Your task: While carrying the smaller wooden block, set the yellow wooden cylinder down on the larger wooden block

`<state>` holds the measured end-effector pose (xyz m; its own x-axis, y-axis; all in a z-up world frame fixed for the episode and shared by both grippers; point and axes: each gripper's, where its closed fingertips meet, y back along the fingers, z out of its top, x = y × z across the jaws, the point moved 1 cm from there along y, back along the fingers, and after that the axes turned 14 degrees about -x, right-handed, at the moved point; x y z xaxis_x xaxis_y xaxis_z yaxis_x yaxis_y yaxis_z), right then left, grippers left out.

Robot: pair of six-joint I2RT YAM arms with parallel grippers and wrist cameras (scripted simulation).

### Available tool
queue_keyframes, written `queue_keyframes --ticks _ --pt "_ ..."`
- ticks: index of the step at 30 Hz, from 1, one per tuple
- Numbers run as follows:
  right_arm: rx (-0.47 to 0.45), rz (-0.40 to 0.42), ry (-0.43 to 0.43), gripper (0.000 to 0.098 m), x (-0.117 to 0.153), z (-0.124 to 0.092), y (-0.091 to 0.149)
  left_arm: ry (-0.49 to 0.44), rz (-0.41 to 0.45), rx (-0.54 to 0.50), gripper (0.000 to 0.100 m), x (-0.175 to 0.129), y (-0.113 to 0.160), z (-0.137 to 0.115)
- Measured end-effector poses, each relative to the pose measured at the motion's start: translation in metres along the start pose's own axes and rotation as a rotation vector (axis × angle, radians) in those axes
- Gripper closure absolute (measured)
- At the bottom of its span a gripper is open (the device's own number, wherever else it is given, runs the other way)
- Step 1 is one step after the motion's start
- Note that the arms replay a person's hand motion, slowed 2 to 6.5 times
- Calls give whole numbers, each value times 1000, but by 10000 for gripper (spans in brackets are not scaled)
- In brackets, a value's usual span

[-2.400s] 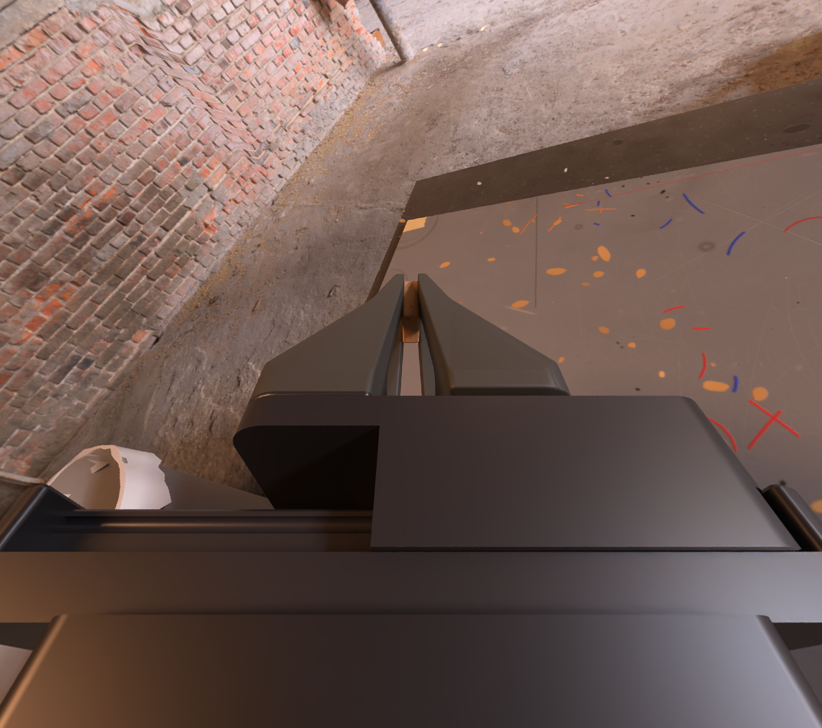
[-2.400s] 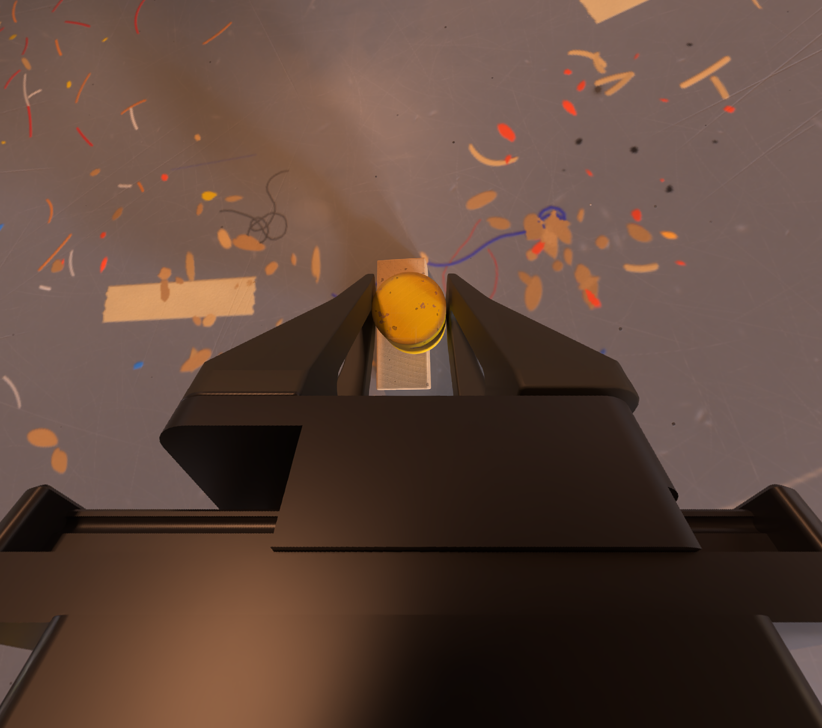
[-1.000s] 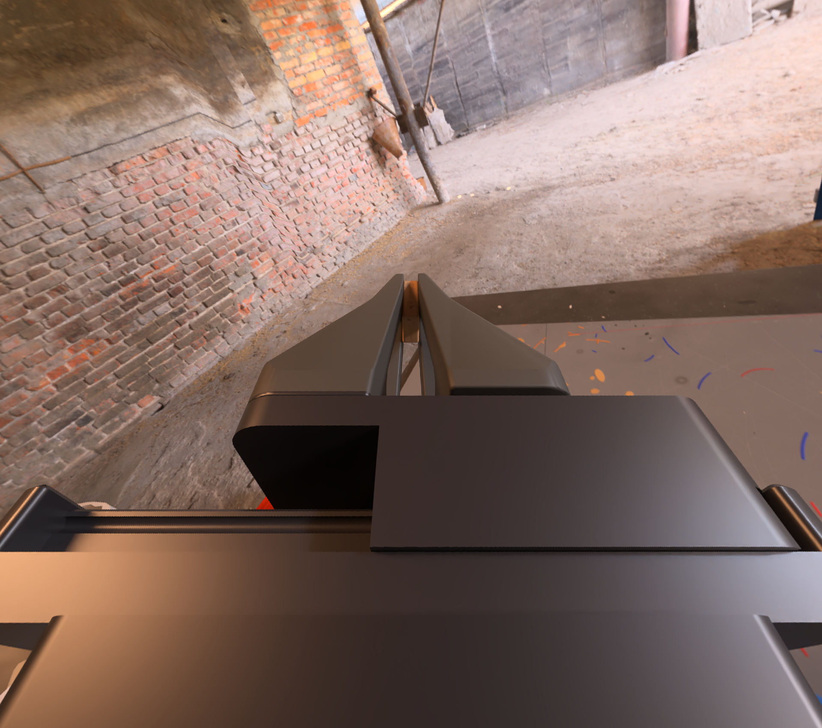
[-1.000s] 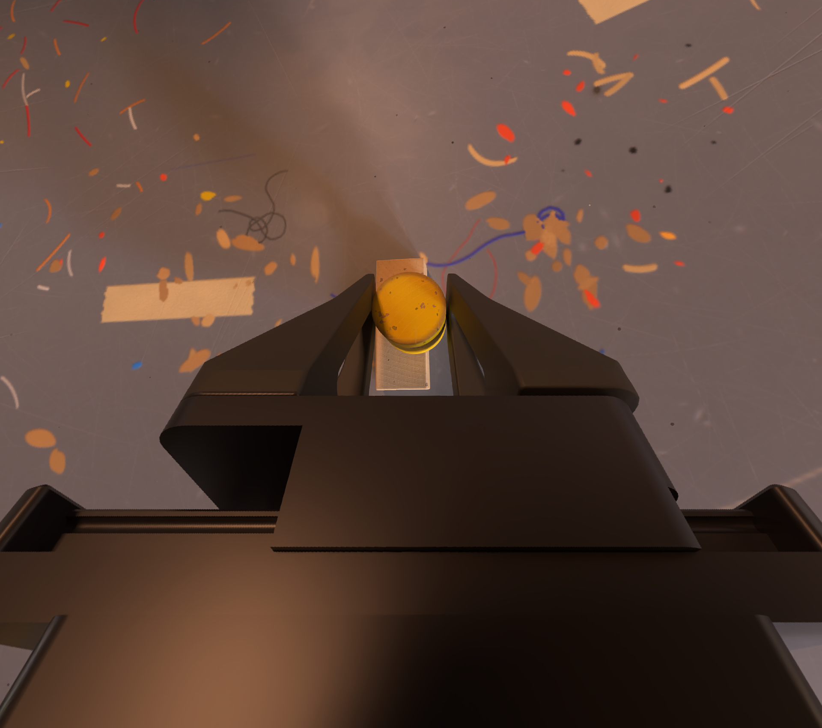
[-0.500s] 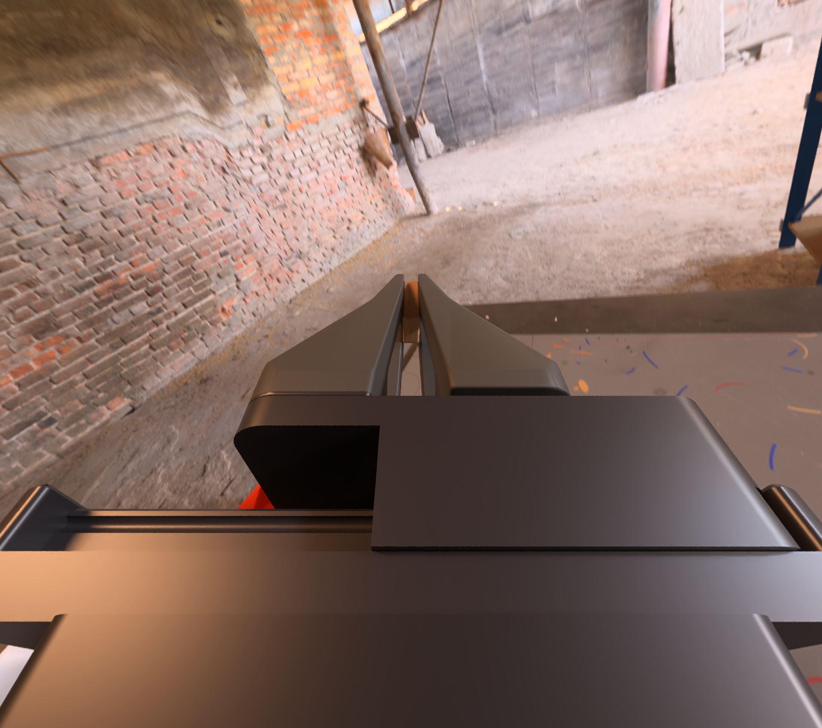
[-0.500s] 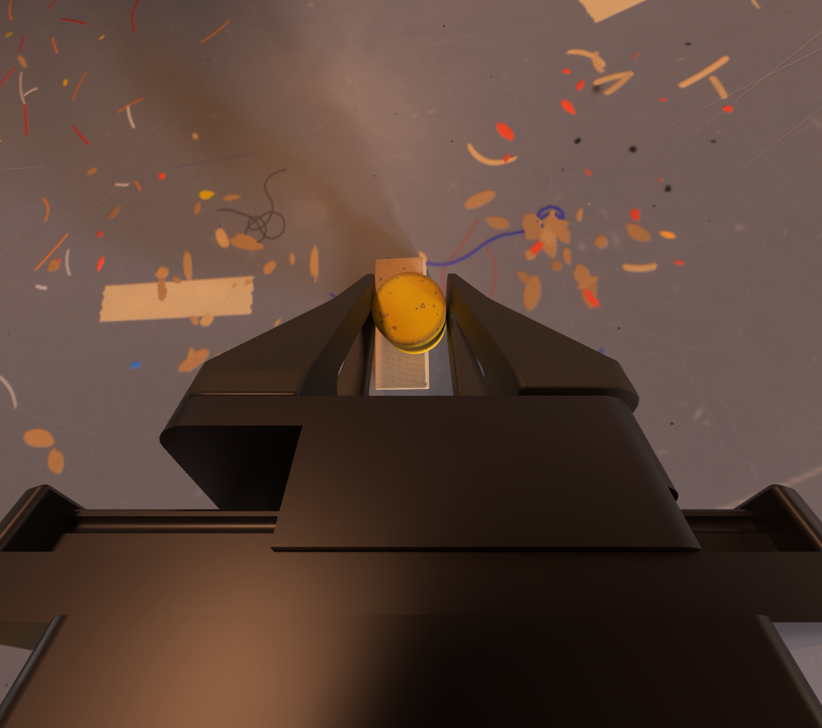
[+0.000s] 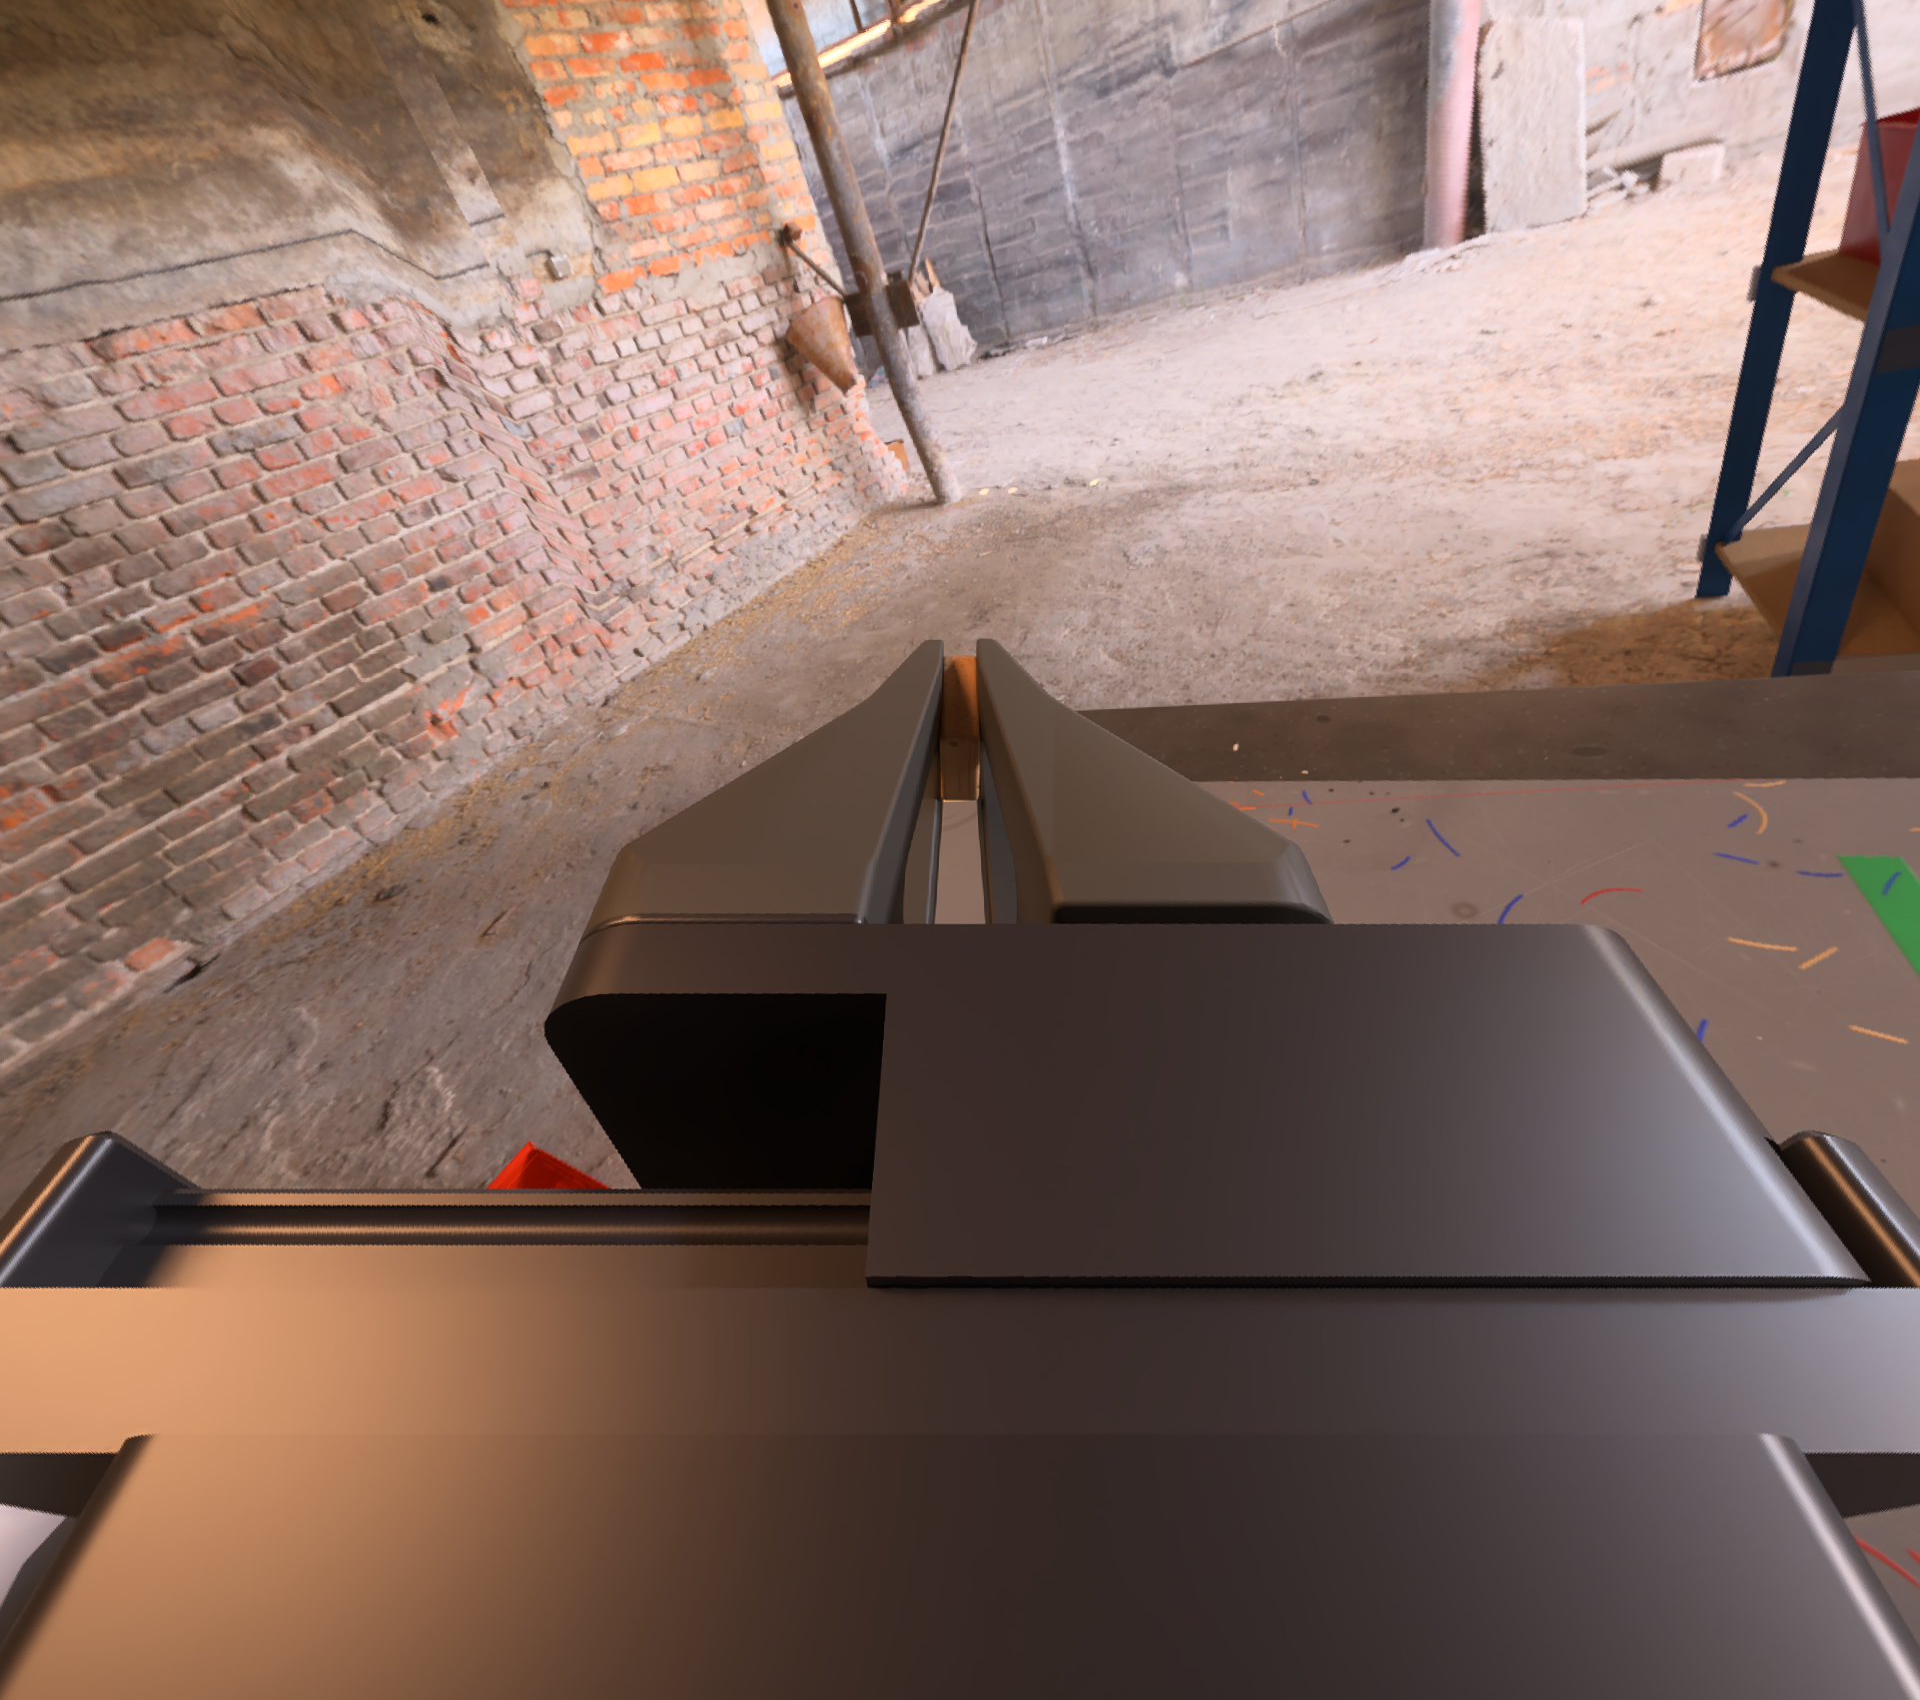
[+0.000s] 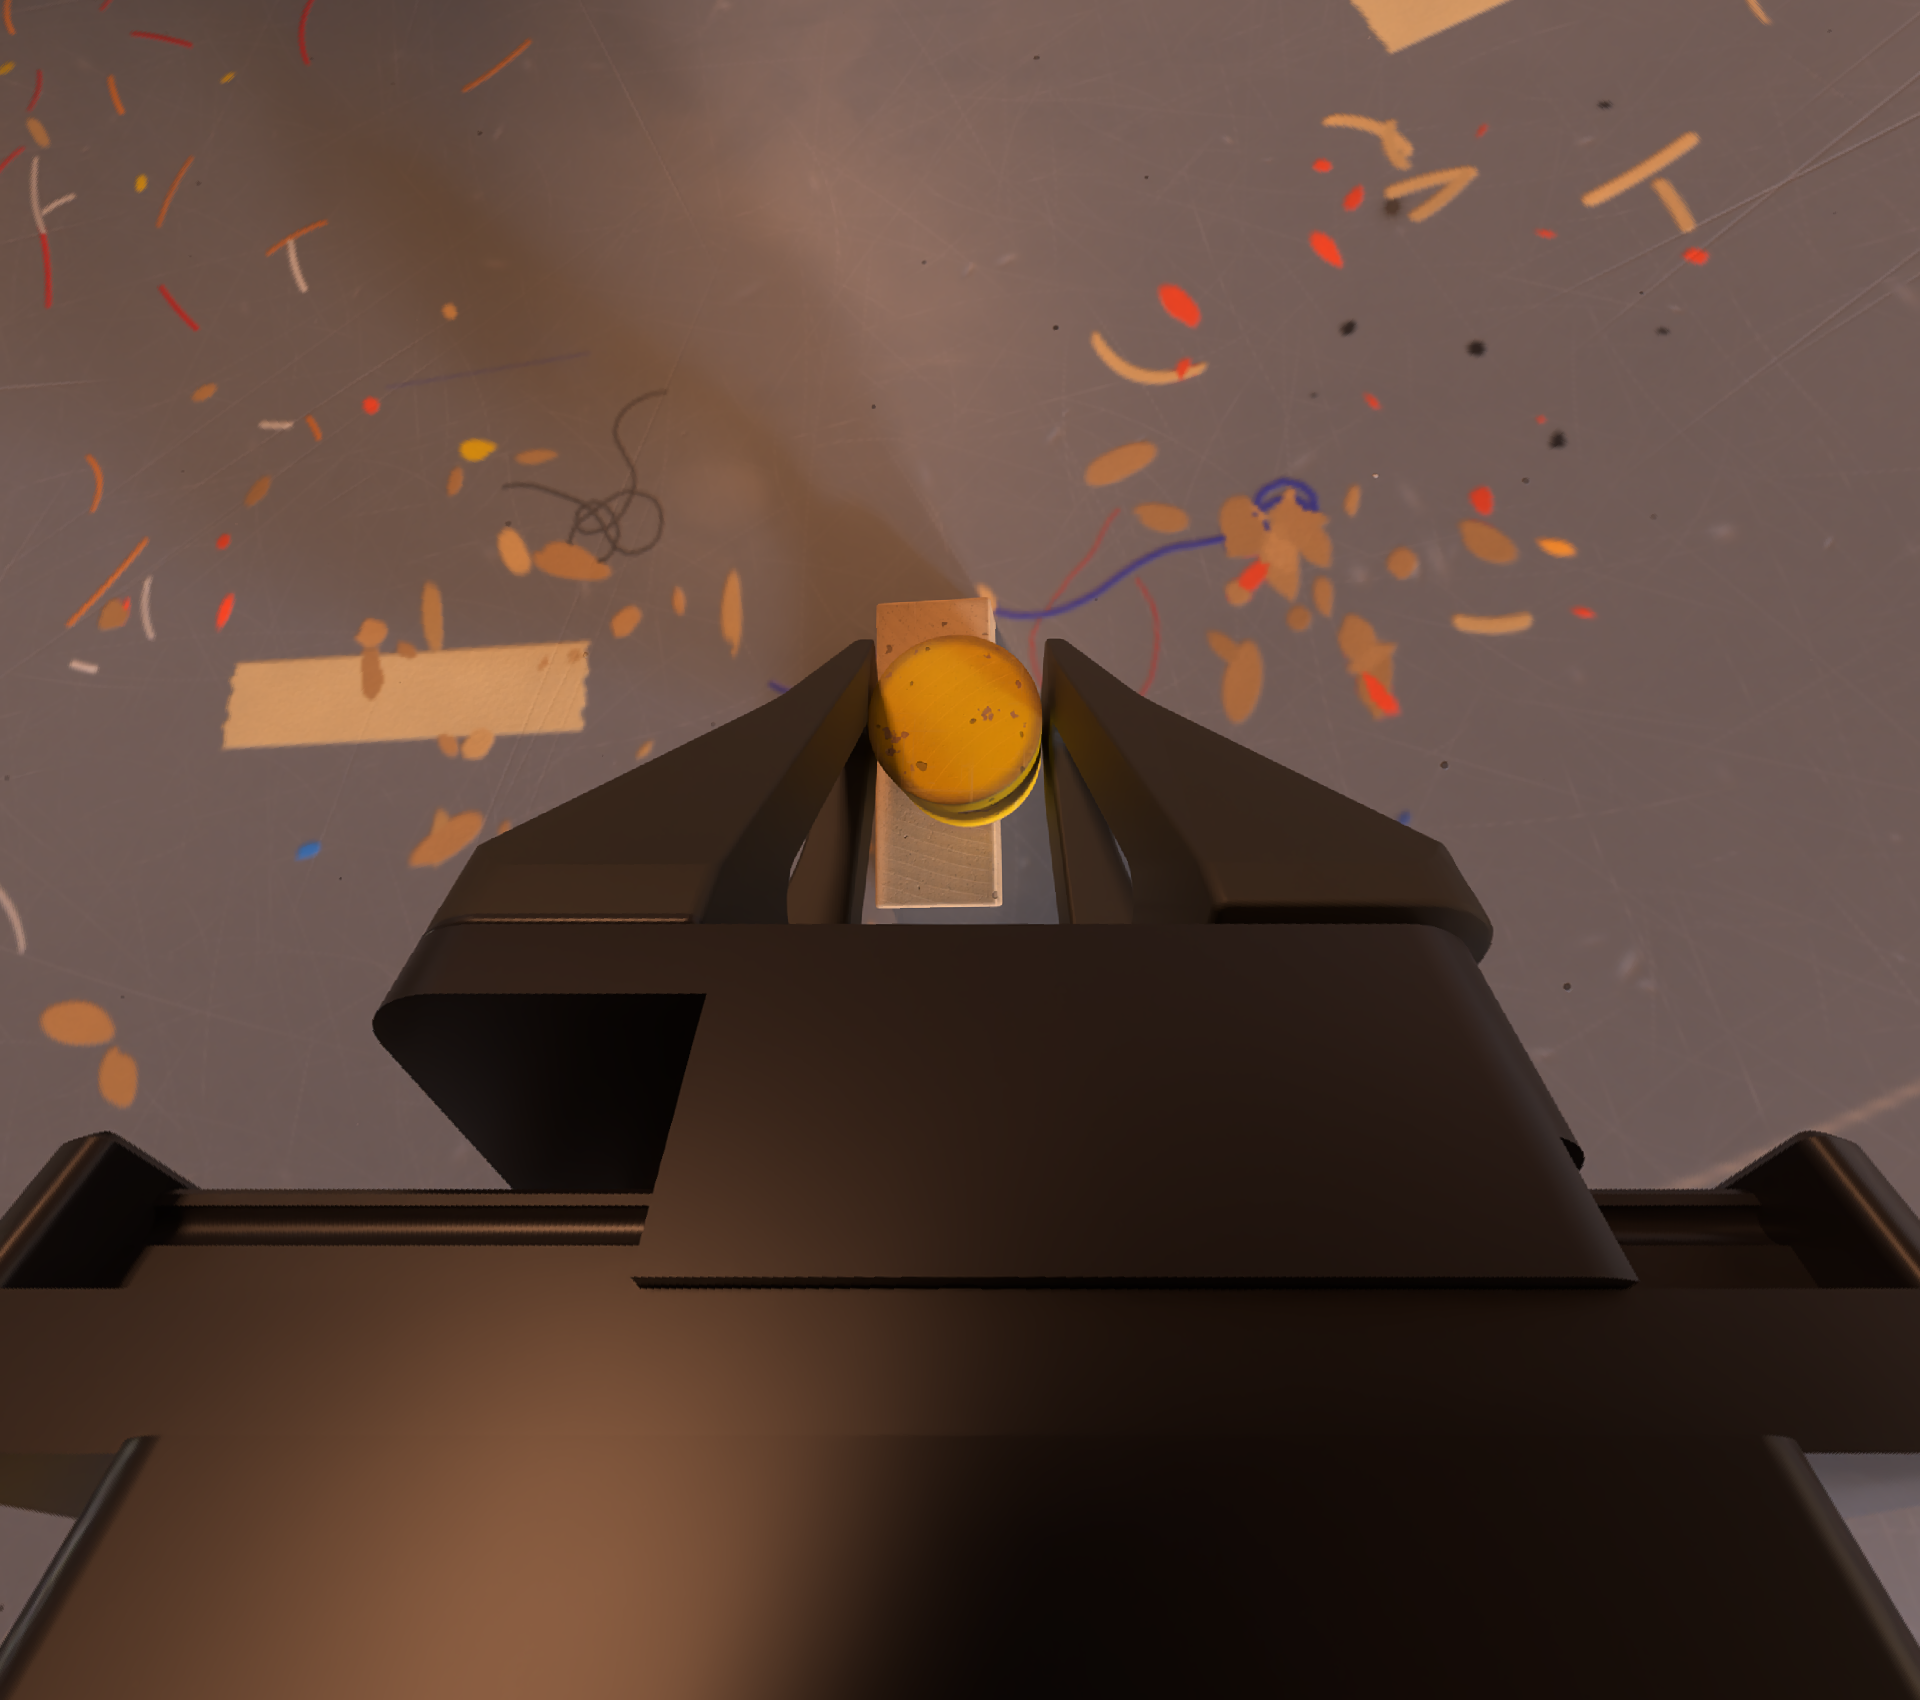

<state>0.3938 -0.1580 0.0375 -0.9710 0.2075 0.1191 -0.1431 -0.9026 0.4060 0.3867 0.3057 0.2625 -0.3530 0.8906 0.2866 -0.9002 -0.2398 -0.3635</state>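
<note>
In the right wrist view my right gripper (image 8: pixel 956 651) points down at the table and is shut on the yellow wooden cylinder (image 8: pixel 954 731), seen end-on. Directly below it lies the larger wooden block (image 8: pixel 938 861), pale and long, flat on the table. I cannot tell whether the cylinder touches the block. In the left wrist view my left gripper (image 7: pixel 958 649) is shut on the smaller wooden block (image 7: pixel 958 720), a thin tan piece held between the fingertips, high above the table's far left corner.
The grey table (image 8: pixel 831 196) is covered with paint marks and strips of tan tape (image 8: pixel 405 694). In the left wrist view the table edge (image 7: pixel 1558 731) runs right, with a brick wall left, a blue rack (image 7: pixel 1829 362) right and a red object (image 7: pixel 540 1170) low left.
The left gripper has lifted and tilted up with the small block, so less table and more hall and the blue rack show. The right gripper and cylinder have not moved.
</note>
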Motion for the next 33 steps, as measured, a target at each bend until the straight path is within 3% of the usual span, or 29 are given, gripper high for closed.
queue_keyframes --ticks 13,27,33 --pt "0 0 1 713 0 0 0 -17 19 -29 950 2 -2 4" --pt "1 -1 4 713 0 0 0 107 38 -245 950 8 11 44" --pt "2 -1 5 713 0 0 0 161 -35 -214 950 0 10 38"
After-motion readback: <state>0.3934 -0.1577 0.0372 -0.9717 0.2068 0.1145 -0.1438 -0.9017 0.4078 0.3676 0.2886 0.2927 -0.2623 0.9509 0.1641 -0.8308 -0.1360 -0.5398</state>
